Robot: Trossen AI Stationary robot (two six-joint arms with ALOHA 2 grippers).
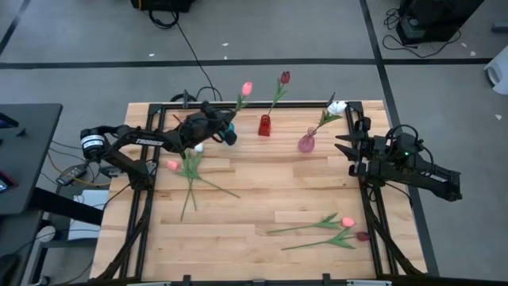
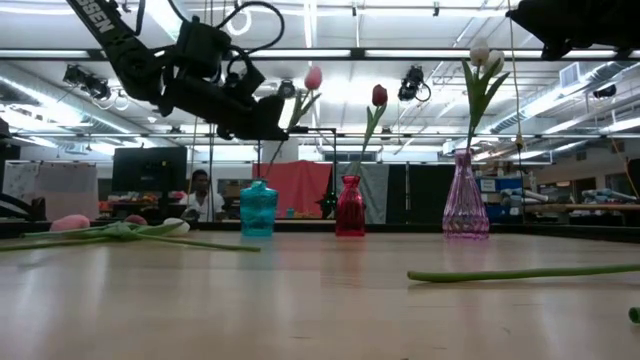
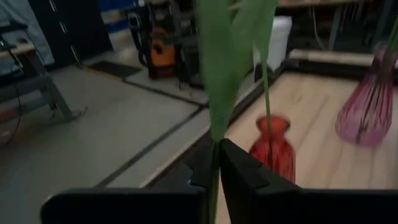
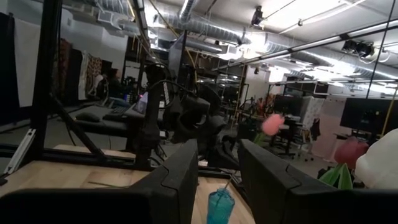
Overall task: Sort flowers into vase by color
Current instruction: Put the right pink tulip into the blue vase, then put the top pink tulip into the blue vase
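Observation:
My left gripper (image 1: 225, 129) (image 2: 272, 122) hovers above the teal vase (image 2: 258, 208) at the far edge, shut on a pink tulip (image 1: 246, 87) (image 2: 313, 78). The tulip's stem runs down to the vase's mouth (image 4: 222, 193). A dark red tulip (image 1: 284, 77) stands in the red vase (image 1: 264, 125). A white tulip (image 1: 337, 106) stands in the pink glass vase (image 1: 306, 143). Loose tulips lie on the table at left (image 1: 190, 176) and near right (image 1: 321, 229). My right gripper (image 1: 344, 151) (image 4: 217, 163) waits open at the right edge. My left gripper pinches the pink tulip's green stem, just below a leaf (image 3: 214, 134), between its two shut fingers (image 3: 239, 165). It comes from the table's left side, fingers lying across the stem. The tulip leans, with its head up toward the far right and its lower end at the teal vase's mouth.
The three vases stand in a row along the far edge. Dark frame rails (image 1: 373, 214) border the table's sides. Bare wood (image 1: 270, 191) lies in the middle. A person (image 2: 200, 190) sits in the room beyond the table.

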